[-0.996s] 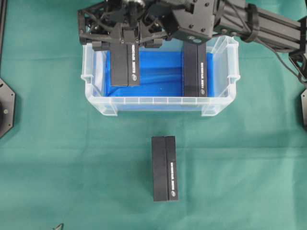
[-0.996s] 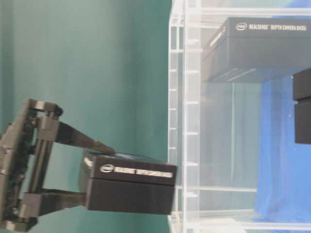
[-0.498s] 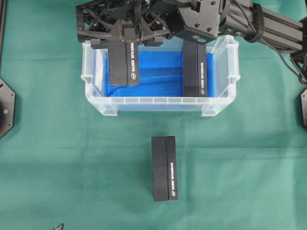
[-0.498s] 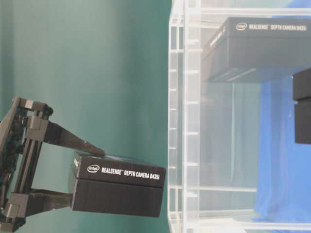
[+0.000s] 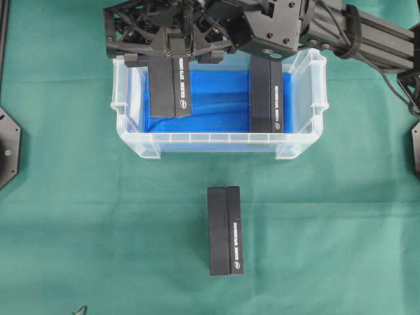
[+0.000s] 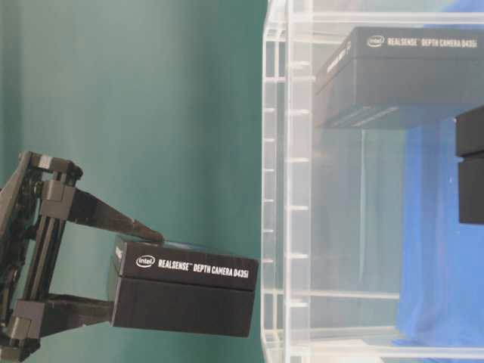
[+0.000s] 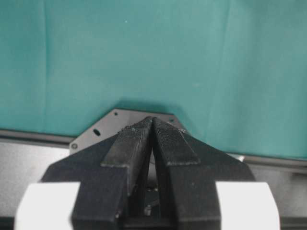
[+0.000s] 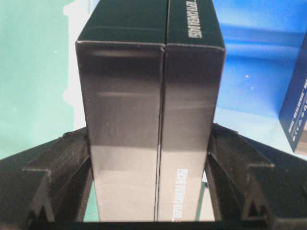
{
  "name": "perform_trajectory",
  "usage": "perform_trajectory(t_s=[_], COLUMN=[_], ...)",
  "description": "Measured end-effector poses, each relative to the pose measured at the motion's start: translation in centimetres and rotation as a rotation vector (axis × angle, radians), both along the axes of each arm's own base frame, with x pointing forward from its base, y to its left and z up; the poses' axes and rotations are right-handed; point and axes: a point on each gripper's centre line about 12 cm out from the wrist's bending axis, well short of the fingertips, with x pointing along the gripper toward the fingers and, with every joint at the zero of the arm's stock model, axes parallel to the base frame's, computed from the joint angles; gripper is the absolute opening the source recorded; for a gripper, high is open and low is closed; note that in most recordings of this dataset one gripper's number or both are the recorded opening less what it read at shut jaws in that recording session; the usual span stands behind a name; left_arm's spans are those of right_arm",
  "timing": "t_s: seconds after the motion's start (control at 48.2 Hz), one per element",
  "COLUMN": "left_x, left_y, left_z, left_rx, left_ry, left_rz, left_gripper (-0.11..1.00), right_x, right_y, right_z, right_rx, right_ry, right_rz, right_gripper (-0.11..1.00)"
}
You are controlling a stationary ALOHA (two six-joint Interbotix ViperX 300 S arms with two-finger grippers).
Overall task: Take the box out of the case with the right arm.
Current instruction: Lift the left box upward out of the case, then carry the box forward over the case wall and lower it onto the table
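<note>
Green cloth backs a black lettered box (image 6: 181,295) in right hand (image 6: 128,268).

From overhead we look straight down on the case (image 5: 216,141) and the green cloth (image 5: 98,230). Our table-level view, turned sideways, sits close against the case wall (image 6: 291,189); both share the held box (image 6: 181,295). Our right wrist camera looks along that box at close range; the left wrist camera faces bare cloth.
</note>
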Motion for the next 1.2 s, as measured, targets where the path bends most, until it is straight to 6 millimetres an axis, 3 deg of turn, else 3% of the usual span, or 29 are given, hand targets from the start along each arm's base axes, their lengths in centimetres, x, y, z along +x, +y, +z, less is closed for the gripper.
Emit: perform_trajectory(t_s=[0.788,1.017,1.203], left_x=[0.0,0.0,0.0], left_y=[0.0,0.0,0.0], left_z=[0.0,0.0,0.0], left_rx=[0.001,0.0,0.0], left_ry=[-0.002,0.002,0.002], left_rz=[0.001,0.0,0.0], left_gripper=[0.0,0.0,0.0], right_x=[0.0,0.2,0.5], right_y=[0.2,1.6,4.2], right_z=[0.0,0.0,0.0], right_rx=[-0.009,-0.006,-0.008], right_ry=[0.001,0.001,-0.002], right_rz=[0.001,0.019,0.036], right_gripper=[0.68,0.68,0.68])
